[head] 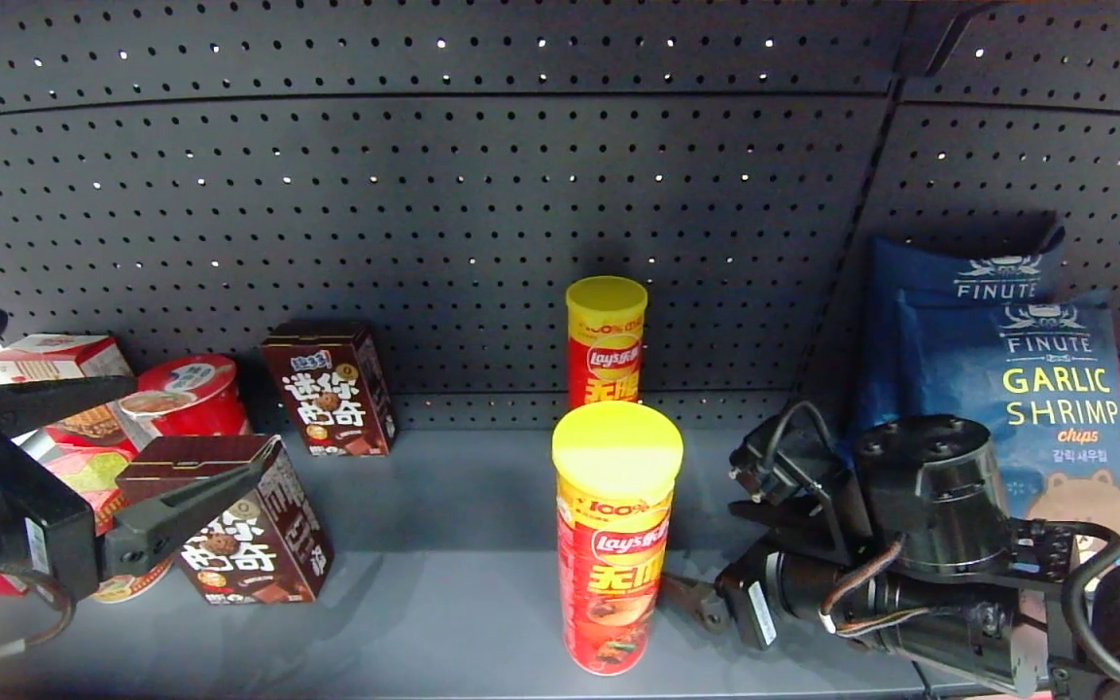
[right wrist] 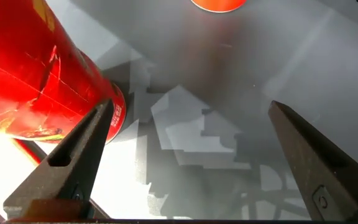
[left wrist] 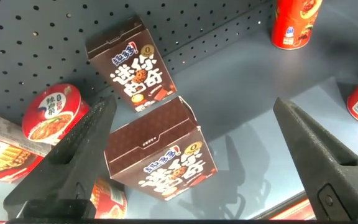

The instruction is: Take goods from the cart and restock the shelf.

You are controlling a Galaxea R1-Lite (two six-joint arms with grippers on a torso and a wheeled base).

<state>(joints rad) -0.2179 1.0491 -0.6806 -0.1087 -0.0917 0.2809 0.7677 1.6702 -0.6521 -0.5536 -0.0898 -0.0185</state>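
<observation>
Where pegboard (head: pixel 424 194) rises behind, grey shelf (head: pixel 453 515).

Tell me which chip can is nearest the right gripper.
The front can, standing near the front edge of the shelf beside the right gripper; the other can stands farther back against the pegboard.

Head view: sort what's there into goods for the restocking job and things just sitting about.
Job, likely: front chip can, front cookie box, open left gripper, open right gripper, shelf.
Sitting about: back chip can, back cookie box, noodle cup, blue snack bags.
</observation>
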